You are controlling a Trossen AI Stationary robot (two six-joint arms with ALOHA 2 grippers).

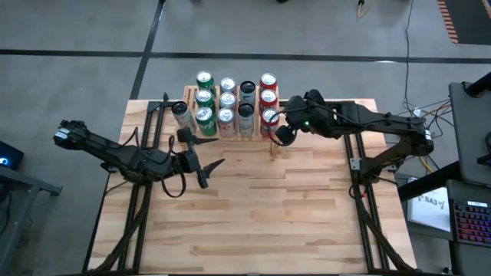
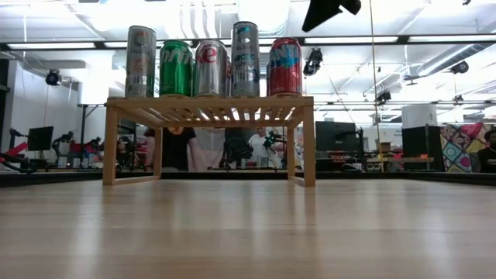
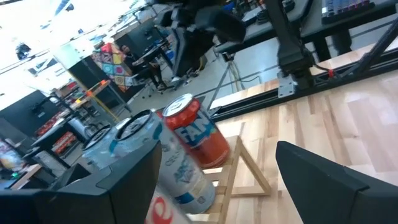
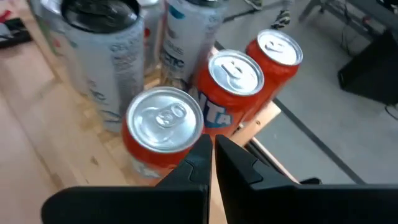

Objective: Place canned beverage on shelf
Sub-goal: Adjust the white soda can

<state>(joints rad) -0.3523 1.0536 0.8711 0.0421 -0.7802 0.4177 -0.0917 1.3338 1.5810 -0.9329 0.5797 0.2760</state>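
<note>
The shelf, a low light-wood rack, stands at the table's far middle and carries several upright cans in rows: green, white, dark-topped and red. My right gripper is shut and empty. It hovers just above and to the near right of the nearest red can at the shelf's right end, and in the low view the gripper is higher than the can tops. My left gripper is open and empty over the table, on the near side of the shelf's left part.
The shelf's right leg stands on the plank tabletop, which has free room toward its near edge. Both arms' dark frames run along the table's left and right sides. A keyboard and cables lie off the table to the right.
</note>
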